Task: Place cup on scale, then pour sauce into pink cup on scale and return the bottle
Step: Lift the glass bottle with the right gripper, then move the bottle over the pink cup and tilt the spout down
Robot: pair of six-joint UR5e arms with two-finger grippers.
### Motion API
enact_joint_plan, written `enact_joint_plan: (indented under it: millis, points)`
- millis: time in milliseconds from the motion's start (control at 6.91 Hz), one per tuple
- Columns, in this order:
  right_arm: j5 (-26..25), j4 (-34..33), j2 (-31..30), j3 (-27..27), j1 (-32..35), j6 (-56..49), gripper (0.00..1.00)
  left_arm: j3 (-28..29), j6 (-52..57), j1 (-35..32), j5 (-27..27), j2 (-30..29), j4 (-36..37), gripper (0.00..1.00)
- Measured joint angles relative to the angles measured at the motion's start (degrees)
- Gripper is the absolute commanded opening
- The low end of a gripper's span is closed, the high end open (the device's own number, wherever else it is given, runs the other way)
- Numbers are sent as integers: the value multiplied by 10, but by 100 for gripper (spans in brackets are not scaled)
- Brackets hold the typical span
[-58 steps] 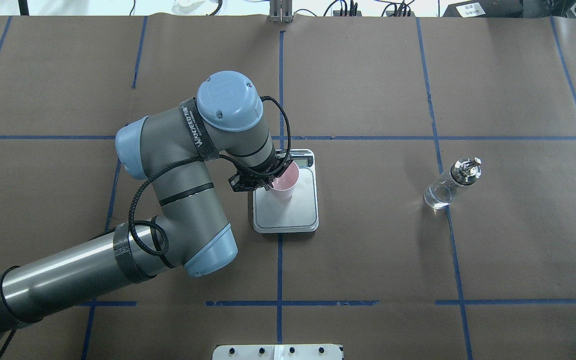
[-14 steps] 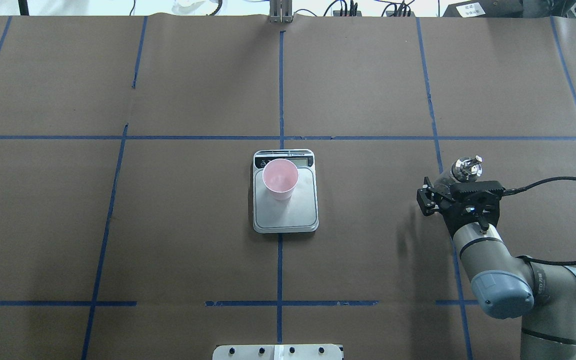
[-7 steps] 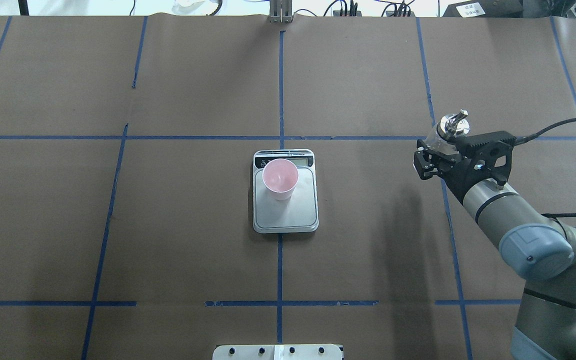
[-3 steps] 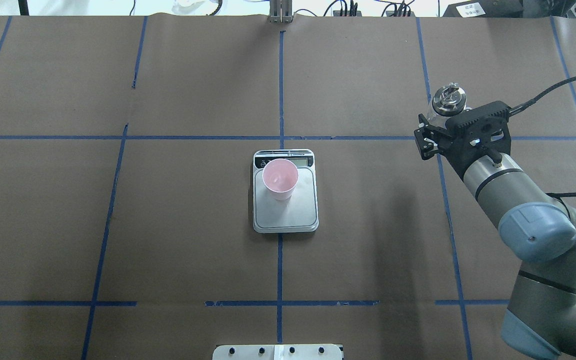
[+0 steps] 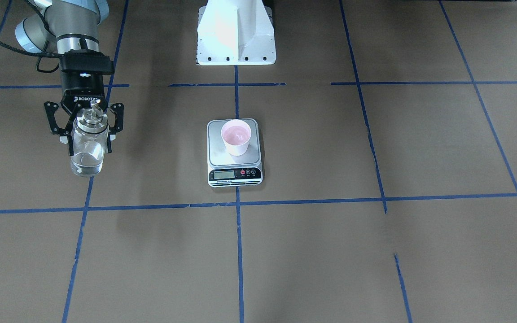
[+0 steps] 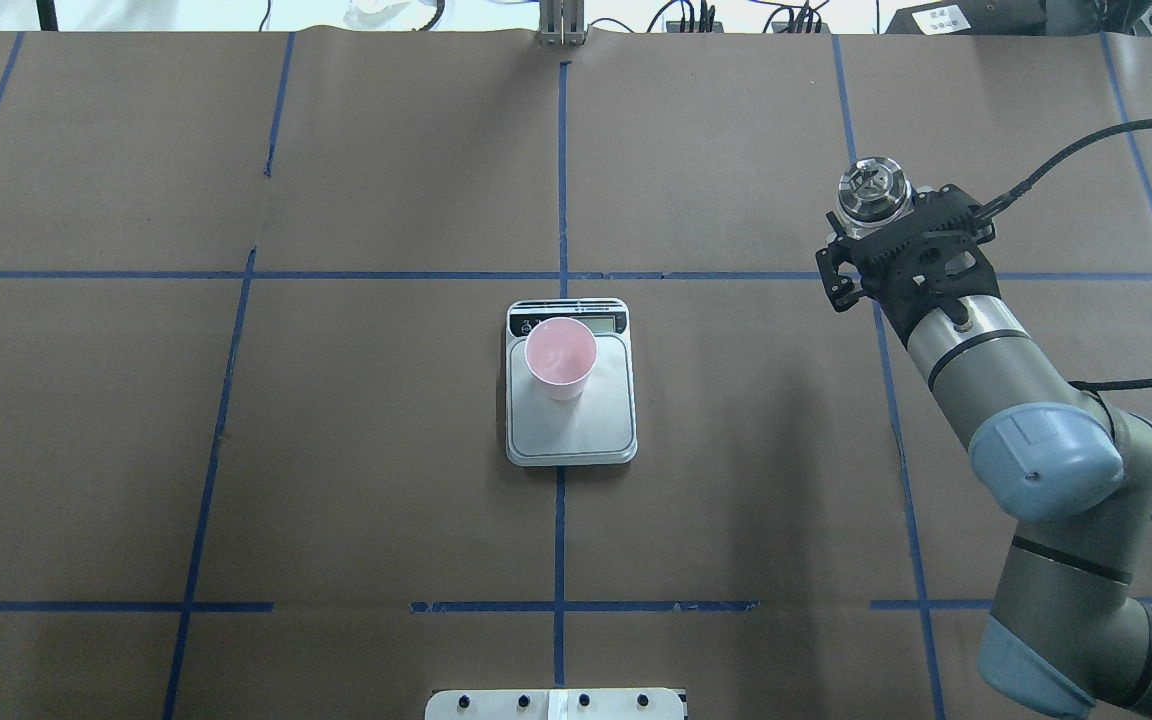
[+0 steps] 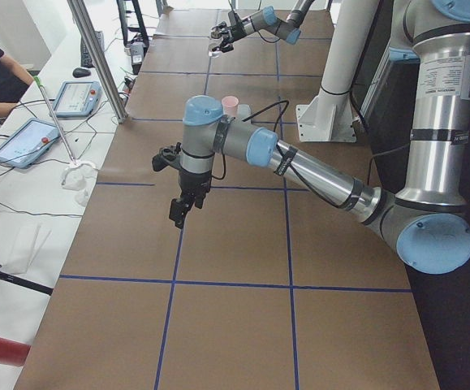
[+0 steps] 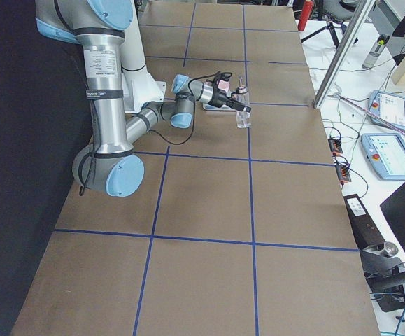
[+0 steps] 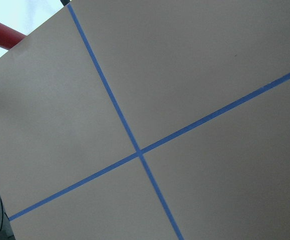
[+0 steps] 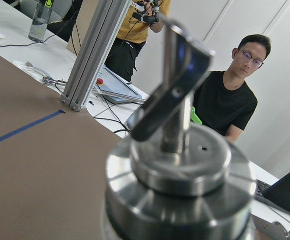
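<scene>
Bottle (image 5: 88, 150) upright in right gripper (image 5: 86, 133), cup (image 5: 236, 137) on scale (image 5: 234, 173)

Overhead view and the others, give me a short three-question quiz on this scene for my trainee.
1. True or false: the cup stands on the scale.
2. Which gripper holds the bottle? A. left gripper. B. right gripper. C. neither.
3. Fill in the word: the bottle is held ____, with its cap at the top.

Key: 1 true. 2 B. 3 upright.
</scene>
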Motion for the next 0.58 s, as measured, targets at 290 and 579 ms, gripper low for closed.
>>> enact_joint_plan:
  millis: [290, 579]
  points:
    - [-59, -24, 14, 0, -23, -63, 0, 88, 6, -21, -34, 0, -91, 100]
    - [-124, -53, 25, -4, -61, -119, 0, 146, 5, -22, -54, 4, -134, 100]
